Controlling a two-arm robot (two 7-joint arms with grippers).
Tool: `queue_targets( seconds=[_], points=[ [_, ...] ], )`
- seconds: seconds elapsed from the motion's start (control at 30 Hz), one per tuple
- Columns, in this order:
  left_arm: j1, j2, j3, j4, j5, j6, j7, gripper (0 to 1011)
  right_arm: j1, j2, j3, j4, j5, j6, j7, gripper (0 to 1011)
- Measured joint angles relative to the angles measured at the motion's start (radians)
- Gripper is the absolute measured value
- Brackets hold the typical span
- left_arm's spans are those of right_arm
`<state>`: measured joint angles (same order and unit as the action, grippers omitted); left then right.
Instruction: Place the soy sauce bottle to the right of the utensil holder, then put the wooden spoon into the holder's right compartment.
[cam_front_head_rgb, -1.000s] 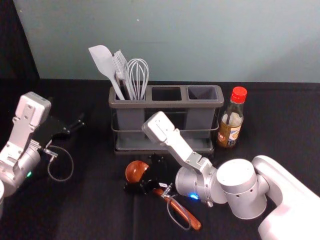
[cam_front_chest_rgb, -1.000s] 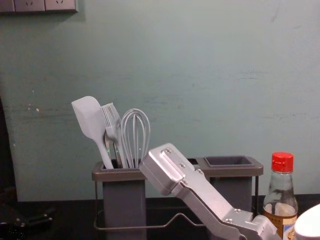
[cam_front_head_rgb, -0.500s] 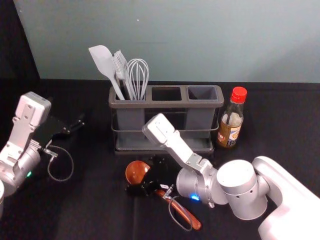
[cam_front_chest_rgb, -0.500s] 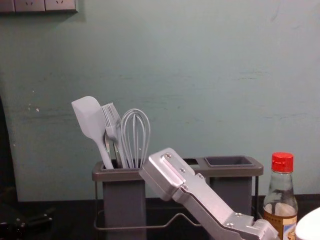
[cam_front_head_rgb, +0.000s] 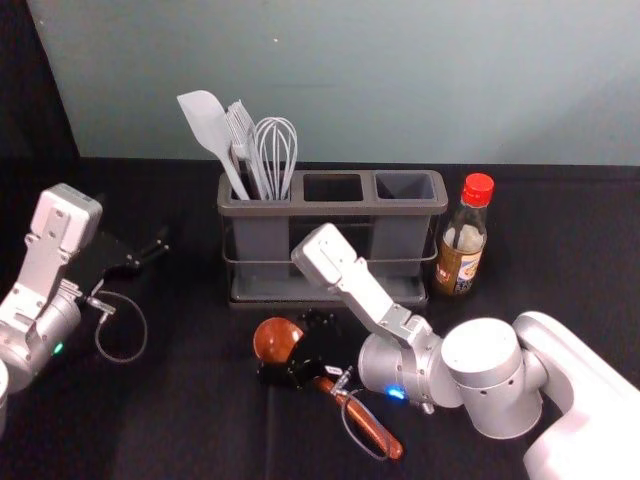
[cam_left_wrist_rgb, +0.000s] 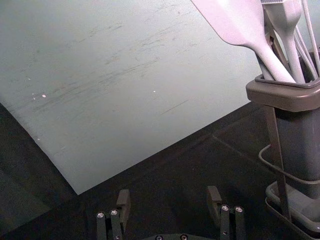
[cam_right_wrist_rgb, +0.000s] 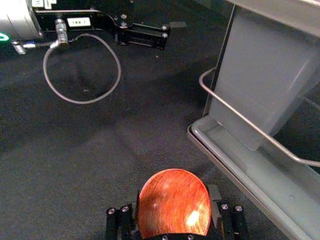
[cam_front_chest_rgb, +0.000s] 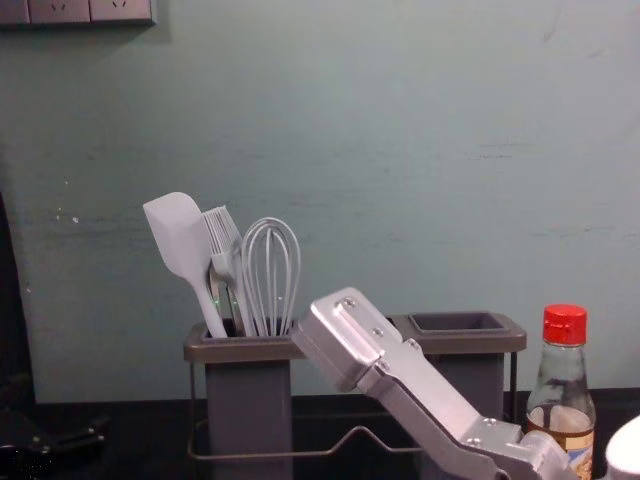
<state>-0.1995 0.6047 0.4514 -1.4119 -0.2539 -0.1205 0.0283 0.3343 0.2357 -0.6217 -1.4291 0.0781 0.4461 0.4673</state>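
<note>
Right wrist view: your right pincer (cam_right_wrist_rgb: 173, 192) is closed on the wooden spoon's bowl. The soy sauce bottle (cam_front_head_rgb: 463, 250) stands beyond it, rightward; your left pincer (cam_left_wrist_rgb: 168, 195) idles, spread, to its left.

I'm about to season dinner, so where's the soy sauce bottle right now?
In the head view, the soy sauce bottle stands upright just to the right of the utensil holder, beyond the right arm as seen from the robot.
</note>
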Motion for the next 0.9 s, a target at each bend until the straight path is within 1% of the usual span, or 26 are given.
queue_targets(
  seconds=[0.13,0.23,0.27,0.37,0.43,0.47,0.5,0.57,0.6,0.73,0.77,0.87,0.9],
  points=[
    [0.000,0.000,0.000,0.000,0.000,0.000,0.000,1005,-0.009,0.010,0.009,-0.025,0.006,0.000,0.005,841],
    [0.000,0.000,0.000,0.000,0.000,0.000,0.000,1005,-0.023,0.025,0.023,-0.063,0.018,-0.001,0.009,841],
    [0.000,0.000,0.000,0.000,0.000,0.000,0.000,1005,-0.033,0.036,0.030,-0.085,0.026,-0.003,0.013,841],
    [0.000,0.000,0.000,0.000,0.000,0.000,0.000,1005,-0.049,0.055,0.044,-0.124,0.043,-0.007,0.017,841],
    [0.000,0.000,0.000,0.000,0.000,0.000,0.000,1005,-0.073,0.081,0.067,-0.173,0.070,-0.018,0.021,841],
    [0.000,0.000,0.000,0.000,0.000,0.000,0.000,1005,-0.073,0.081,0.067,-0.173,0.070,-0.018,0.021,841],
    [0.000,0.000,0.000,0.000,0.000,0.000,0.000,1005,-0.084,0.092,0.078,-0.195,0.083,-0.023,0.021,841],
    [0.000,0.000,0.000,0.000,0.000,0.000,0.000,1005,-0.097,0.106,0.092,-0.217,0.098,-0.030,0.021,841],
    [0.000,0.000,0.000,0.000,0.000,0.000,0.000,1005,-0.109,0.119,0.106,-0.239,0.111,-0.037,0.021,841],
    [0.000,0.000,0.000,0.000,0.000,0.000,0.000,1005,-0.130,0.145,0.137,-0.279,0.140,-0.053,0.020,842],
    [0.000,0.000,0.000,0.000,0.000,0.000,0.000,1005,-0.139,0.157,0.153,-0.294,0.153,-0.060,0.015,841],
    [0.000,0.000,0.000,0.000,0.000,0.000,0.000,1005,-0.152,0.171,0.181,-0.318,0.174,-0.077,0.005,841],
    [0.000,0.000,0.000,0.000,0.000,0.000,0.000,1005,-0.161,0.176,0.201,-0.329,0.190,-0.093,-0.003,842]
  ],
)
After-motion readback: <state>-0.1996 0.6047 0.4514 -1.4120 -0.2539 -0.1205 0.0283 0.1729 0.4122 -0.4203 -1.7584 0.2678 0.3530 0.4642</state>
